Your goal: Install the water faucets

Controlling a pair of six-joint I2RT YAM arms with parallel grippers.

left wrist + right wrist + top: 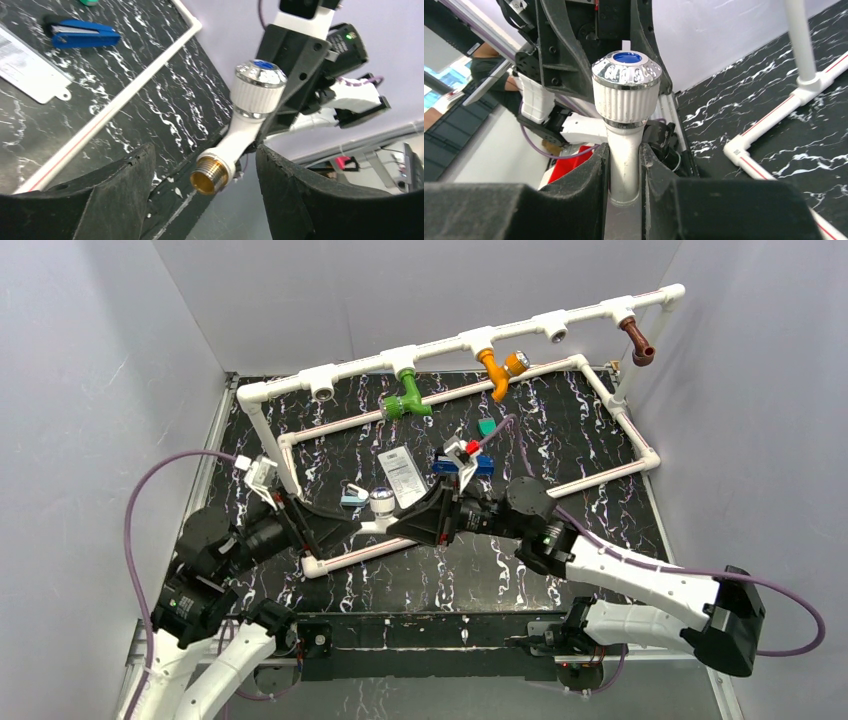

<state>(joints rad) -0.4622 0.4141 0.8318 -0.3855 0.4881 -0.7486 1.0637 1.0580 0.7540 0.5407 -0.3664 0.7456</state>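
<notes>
white plastic tap with a ribbed, chrome-topped knob and a brass threaded end, so i'd guess light and rigid, though that smooth stem looks slippy. best hold is the stem right under the knob, which keeps the thread free. right gripper is pinched on exactly that spot, holding it upright near the front rail of the pipe frame. left gripper is spread wide, brass end between its fingers, touching neither.

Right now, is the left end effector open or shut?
Open: left end effector fingers clear the white faucet on both sides; right end effector clamps it.
</notes>
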